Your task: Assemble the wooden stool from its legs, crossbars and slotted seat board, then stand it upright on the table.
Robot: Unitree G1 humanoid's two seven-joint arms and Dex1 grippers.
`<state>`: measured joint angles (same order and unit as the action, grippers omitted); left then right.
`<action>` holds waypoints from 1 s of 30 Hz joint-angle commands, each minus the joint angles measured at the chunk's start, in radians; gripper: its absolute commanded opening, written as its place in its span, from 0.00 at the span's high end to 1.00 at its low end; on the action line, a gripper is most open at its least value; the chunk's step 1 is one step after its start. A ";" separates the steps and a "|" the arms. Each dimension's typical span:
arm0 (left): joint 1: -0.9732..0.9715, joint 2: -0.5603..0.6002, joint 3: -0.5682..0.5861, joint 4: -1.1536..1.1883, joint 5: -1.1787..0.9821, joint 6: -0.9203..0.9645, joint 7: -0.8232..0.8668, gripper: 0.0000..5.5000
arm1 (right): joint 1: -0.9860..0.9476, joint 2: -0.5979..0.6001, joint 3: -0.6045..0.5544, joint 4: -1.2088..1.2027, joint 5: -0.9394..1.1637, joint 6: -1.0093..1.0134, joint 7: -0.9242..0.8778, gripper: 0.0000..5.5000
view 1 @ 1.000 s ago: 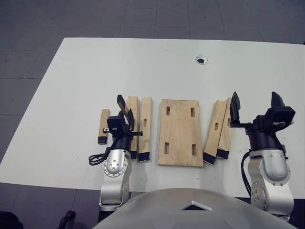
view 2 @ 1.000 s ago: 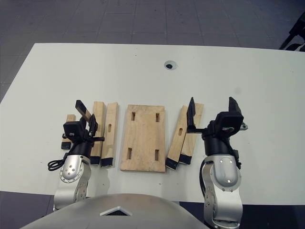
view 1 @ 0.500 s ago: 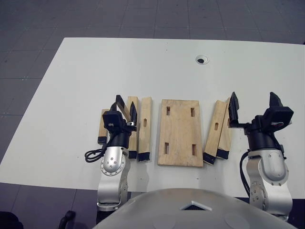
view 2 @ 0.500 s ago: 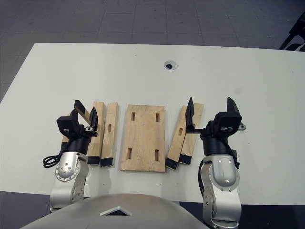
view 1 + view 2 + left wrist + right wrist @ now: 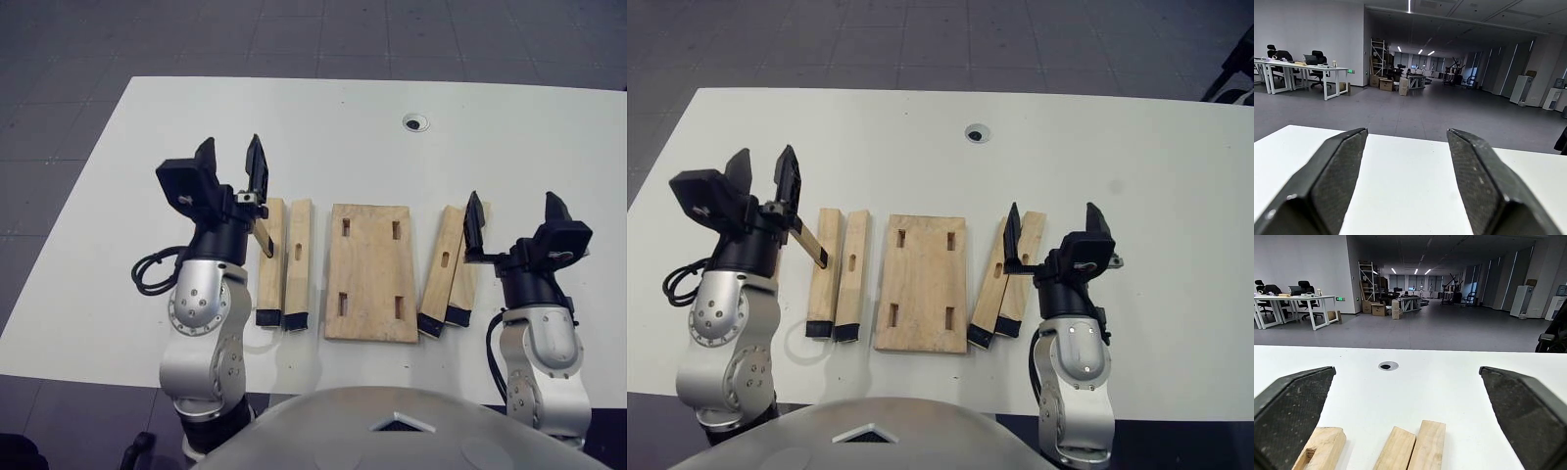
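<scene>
Judging by how the parts lie, assembly has not begun: the slotted seat board [image 5: 370, 272] rests flat at the middle of the table [image 5: 323, 137] with all four slots empty. The left legs [image 5: 284, 262] lie side by side just beside it on one flank, and the right legs [image 5: 451, 269] lie close together on the other. A short slanted stick [image 5: 809, 243] with a dark tip, probably a crossbar, pokes out below the left gripper [image 5: 232, 149] and overlaps the outer left leg; whether it hangs from a finger or lies loose I cannot tell. That gripper is held high over the table's left part, its fingers [image 5: 1332, 181] partly spread with nothing between them; the right gripper [image 5: 512, 204] hovers well above the table beside the right legs, spread wide and empty. Every joint is left to make, as is standing the stool up. The table is plain white with a round cable hole [image 5: 415, 122]; around it lie grey floor tiles [image 5: 294, 39], and beyond is a large hall with desks [image 5: 1298, 68] and ceiling strip lights
</scene>
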<state>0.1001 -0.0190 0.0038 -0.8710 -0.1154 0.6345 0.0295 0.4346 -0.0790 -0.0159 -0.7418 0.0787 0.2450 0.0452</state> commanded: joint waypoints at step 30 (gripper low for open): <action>-0.066 -0.041 0.036 0.202 -0.045 0.429 0.062 0.37 | -0.004 0.004 -0.002 0.003 0.003 0.000 0.000 0.00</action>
<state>-0.0739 -0.0431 0.0362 -0.7526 -0.1533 1.0064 0.0935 0.4272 -0.0793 -0.0164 -0.7359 0.0819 0.2428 0.0485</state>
